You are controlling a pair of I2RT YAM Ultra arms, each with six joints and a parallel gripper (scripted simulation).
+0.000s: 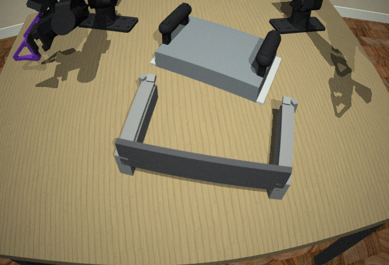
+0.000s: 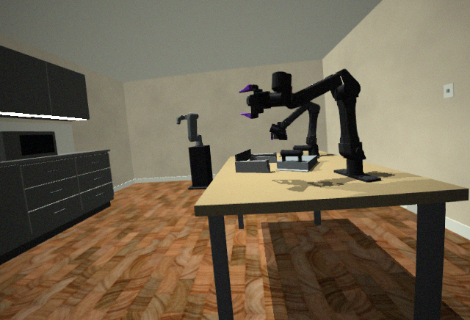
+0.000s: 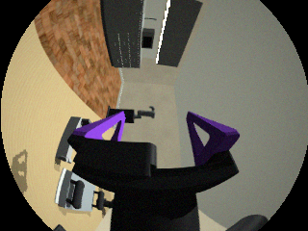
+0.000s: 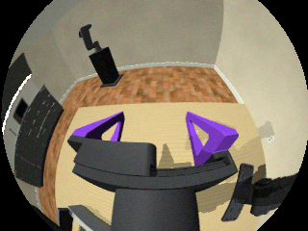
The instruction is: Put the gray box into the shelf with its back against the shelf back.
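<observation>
The gray box (image 1: pixel 210 45) (image 2: pixel 294 164) (image 3: pixel 89 199) rests on the table, with white side plates low along its sides and a black handle (image 1: pixel 175 18) (image 1: pixel 268 48) near each side. It lies outside the gray shelf (image 1: pixel 204 168) (image 2: pixel 252 166), in front of its open side, and is turned slightly relative to it. The shelf has a dark back and two side rails (image 1: pixel 138 111) (image 1: pixel 286 133). My left gripper (image 2: pixel 240 103) (image 3: pixel 155 115) is open and empty, high above the table. My right gripper (image 4: pixel 155 115) is open and empty, beyond the box's side at the left of the top view.
The left arm's base (image 1: pixel 296 25) and the right arm's base (image 1: pixel 108 23) stand behind the box, near the wall. The table's front edge (image 1: pixel 219 260) lies beyond the shelf's back. Another arm on a black pedestal (image 2: pixel 200 166) stands away from the table.
</observation>
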